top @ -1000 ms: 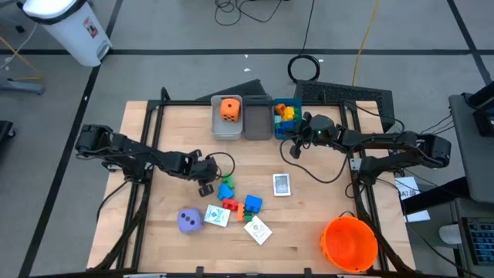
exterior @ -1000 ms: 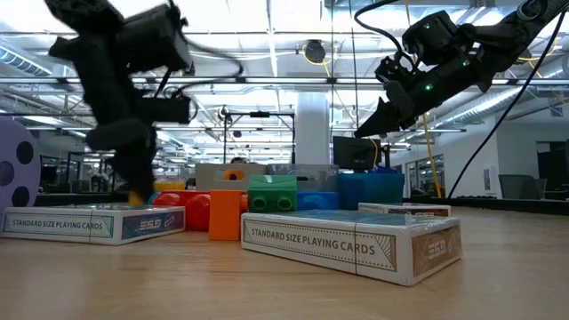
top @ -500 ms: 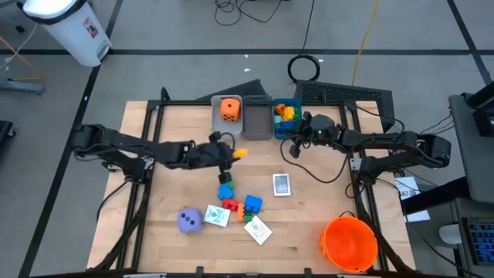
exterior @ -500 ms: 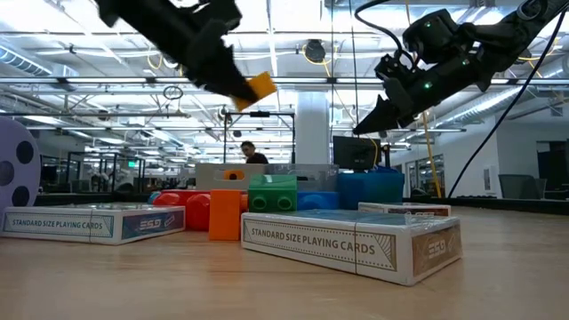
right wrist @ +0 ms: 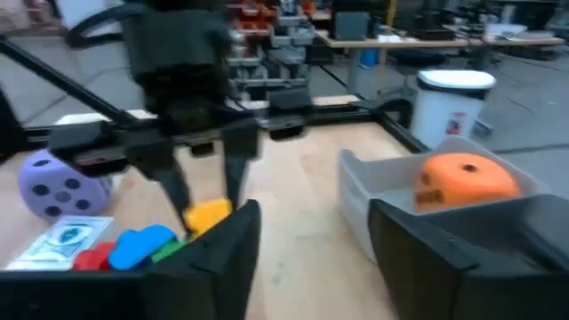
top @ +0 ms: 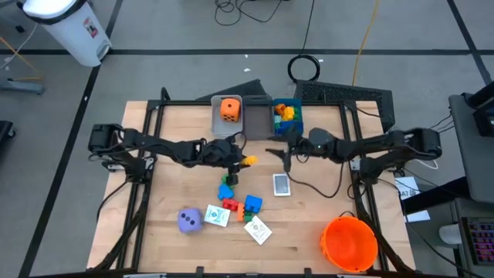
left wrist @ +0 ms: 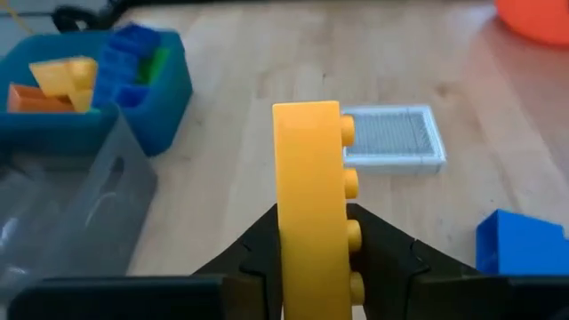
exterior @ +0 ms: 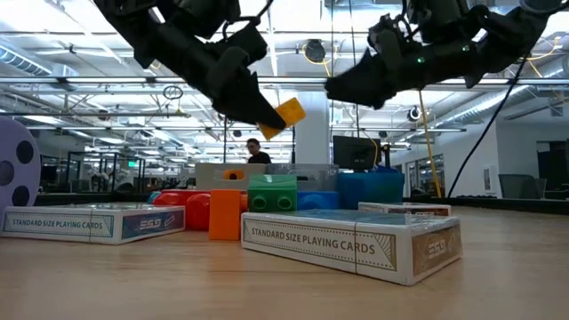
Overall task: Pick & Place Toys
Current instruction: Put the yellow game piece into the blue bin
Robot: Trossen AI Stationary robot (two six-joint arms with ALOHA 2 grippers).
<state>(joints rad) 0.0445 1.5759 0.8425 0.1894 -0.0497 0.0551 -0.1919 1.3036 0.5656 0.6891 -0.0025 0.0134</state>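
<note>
A yellow studded plastic block (left wrist: 309, 204) is clamped between the dark fingers of the left gripper (top: 241, 161), held up off the wooden table (top: 170, 193) near its middle, just in front of the bins. In the left wrist view the block stands upright between the jaws, its studs facing a white card deck (left wrist: 391, 142) lying flat on the wood; in the high view that deck (top: 282, 184) lies to the right of the block (top: 248, 161).

Below the raised block on the table sits a cluster of small plastic blocks, blue (top: 252, 204), green (top: 226, 184) and red (top: 230, 207), with two more white picture card packs (top: 217, 215) (top: 258, 229) beside them. A purple soft die with dark spots (top: 190, 221) rests at the cluster's left.

At the far edge stand three bins side by side: a grey bin (top: 215, 125) holding an orange soft die (top: 229, 108), a middle grey bin (top: 257, 122), and a blue bin (top: 298, 117) with yellow, blue and orange blocks inside.

The right gripper (top: 286, 151) hangs above the table just in front of the blue bin, its jaws parted and holding nothing; its wrist view looks between them toward the left gripper (right wrist: 203, 182) and the orange die (right wrist: 465, 176).

A large orange plastic bucket (top: 350, 244) stands at the near right corner
</note>
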